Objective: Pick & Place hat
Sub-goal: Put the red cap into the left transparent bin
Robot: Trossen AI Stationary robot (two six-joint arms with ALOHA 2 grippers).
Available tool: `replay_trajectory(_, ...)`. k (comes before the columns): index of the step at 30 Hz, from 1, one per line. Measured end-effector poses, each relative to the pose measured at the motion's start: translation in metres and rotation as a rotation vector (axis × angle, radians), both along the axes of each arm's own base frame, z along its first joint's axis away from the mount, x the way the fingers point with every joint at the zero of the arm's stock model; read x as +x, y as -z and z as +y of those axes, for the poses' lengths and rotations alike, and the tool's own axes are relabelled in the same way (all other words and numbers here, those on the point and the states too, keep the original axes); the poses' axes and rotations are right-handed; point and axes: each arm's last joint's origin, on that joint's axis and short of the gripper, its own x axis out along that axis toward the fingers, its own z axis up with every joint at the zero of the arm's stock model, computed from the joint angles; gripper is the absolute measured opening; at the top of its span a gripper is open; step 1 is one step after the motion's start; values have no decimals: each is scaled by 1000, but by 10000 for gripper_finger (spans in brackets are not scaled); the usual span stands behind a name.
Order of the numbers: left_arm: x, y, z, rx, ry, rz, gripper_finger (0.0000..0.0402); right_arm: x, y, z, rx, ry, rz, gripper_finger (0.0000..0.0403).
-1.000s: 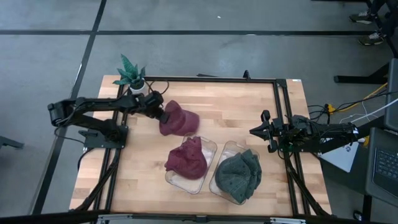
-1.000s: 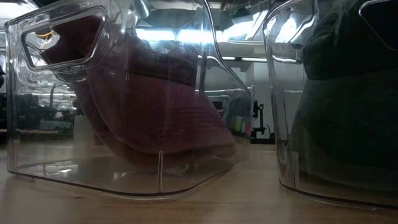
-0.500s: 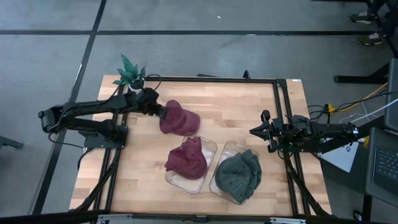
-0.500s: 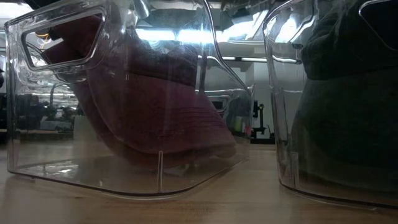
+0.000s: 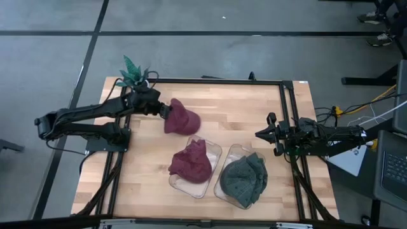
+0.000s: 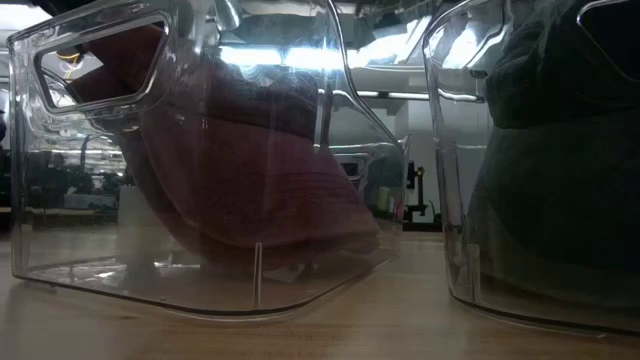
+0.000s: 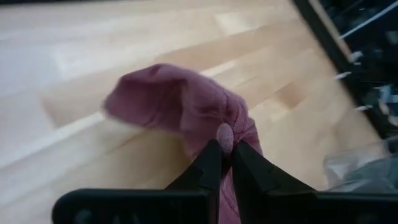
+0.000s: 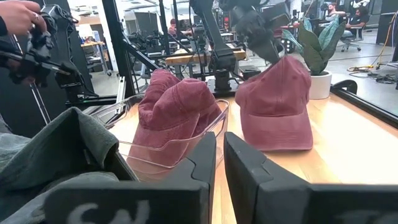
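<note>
A maroon cap (image 5: 180, 117) sits near the table's far left, below my left gripper (image 5: 166, 111), which is shut on it. The right wrist view shows that cap (image 8: 275, 102) standing up with its brim low. A second maroon cap (image 5: 190, 161) fills a clear bin (image 5: 215, 152), and a green cap (image 5: 244, 179) fills the clear bin (image 5: 224, 166) beside it. The low view shows both bins close up, with the maroon cap (image 6: 250, 170) and the dark cap (image 6: 560, 150) inside. My right gripper (image 5: 259, 135) waits shut at the table's right side. My left gripper pinches a fold of cloth at the maroon cap's upper end (image 7: 222, 132) between its two fingers (image 7: 208, 158), coming from the table's left and slanting down. The cap hangs below the fingers with its brim (image 8: 277, 144) at the tabletop; whether it touches I cannot tell.
A potted plant (image 5: 133, 73) stands at the far left corner, close behind my left gripper. Black rails (image 5: 286, 114) run along the table's sides. Bare wood (image 5: 235, 114) lies between the held cap and the right arm. A person's hand (image 8: 18, 15) shows in the room beyond.
My left gripper has moved up and a little toward the table's far edge, staying shut on the maroon cap. The cap has been drawn up from lying spread to standing more upright, and has shifted slightly toward the far left.
</note>
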Motion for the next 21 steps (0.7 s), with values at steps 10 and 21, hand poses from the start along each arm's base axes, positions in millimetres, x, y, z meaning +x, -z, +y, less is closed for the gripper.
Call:
replay_trajectory(10, -1, -22, -4, 105, 82, -169, 17, 0, 0, 0, 0, 0, -1, 34)
replay_trajectory(21, -3, -66, -6, 276, 186, -238, 17, 0, 0, 0, 0, 0, 0, 34)
